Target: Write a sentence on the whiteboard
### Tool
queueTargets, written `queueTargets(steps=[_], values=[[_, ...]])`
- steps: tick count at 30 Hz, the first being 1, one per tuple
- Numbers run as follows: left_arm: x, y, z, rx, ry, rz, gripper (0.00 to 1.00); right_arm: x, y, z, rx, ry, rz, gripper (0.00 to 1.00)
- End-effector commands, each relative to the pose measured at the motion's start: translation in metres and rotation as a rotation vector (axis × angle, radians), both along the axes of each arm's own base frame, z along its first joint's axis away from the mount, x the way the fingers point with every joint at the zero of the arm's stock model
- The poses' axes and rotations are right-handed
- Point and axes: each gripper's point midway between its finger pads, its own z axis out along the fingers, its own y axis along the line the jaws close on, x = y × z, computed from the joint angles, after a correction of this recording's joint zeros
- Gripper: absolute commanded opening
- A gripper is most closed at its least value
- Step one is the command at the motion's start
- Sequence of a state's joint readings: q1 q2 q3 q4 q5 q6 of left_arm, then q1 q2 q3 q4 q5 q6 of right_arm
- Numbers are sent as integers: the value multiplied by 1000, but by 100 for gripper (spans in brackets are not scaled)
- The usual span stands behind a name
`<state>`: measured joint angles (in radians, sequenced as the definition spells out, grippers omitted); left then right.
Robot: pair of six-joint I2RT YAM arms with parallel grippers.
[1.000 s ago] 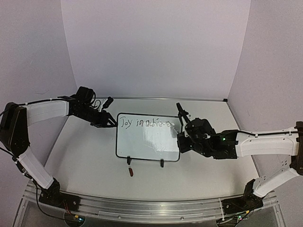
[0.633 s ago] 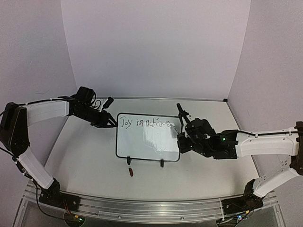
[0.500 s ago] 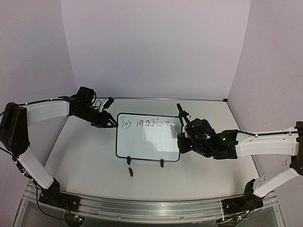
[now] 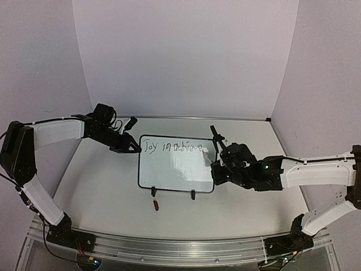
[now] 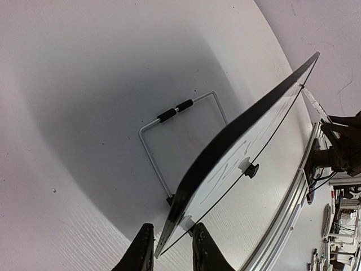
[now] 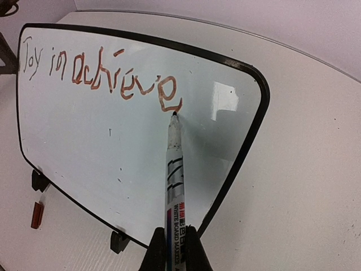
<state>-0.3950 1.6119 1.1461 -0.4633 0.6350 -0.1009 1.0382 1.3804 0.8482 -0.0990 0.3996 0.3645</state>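
Note:
The whiteboard (image 4: 176, 172) stands tilted on two black clip feet mid-table, with "Joy in achieve" handwritten along its top. My right gripper (image 4: 221, 159) is shut on a whiteboard marker (image 6: 175, 180). The marker's tip (image 6: 174, 114) rests on the board just below the last "e". My left gripper (image 4: 134, 149) is at the board's top-left corner. In the left wrist view its fingers (image 5: 142, 248) stand either side of that corner (image 5: 164, 240), with narrow gaps showing. The board (image 5: 248, 135) appears edge-on there.
A small red marker cap (image 4: 156, 205) lies on the table in front of the board's left foot (image 4: 153, 192). A white wire stand (image 5: 169, 127) props the board from behind. A metal rail (image 4: 180, 248) runs along the near edge, and walls enclose the table.
The left gripper's jaws have drawn closer together about the board's corner. The right gripper and marker have hardly moved, and the writing looks the same.

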Motion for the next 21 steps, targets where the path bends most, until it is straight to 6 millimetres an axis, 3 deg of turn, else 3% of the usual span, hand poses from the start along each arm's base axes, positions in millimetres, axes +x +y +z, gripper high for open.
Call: queueTargets(steps=[1,21], values=[[8,-8,14,-19,-49,-24,23,4,-8,1,-12,-15,-40,0],[8,-8,12,-9,-47,-26,13,19,-1,14,-32,-71,-76,0]])
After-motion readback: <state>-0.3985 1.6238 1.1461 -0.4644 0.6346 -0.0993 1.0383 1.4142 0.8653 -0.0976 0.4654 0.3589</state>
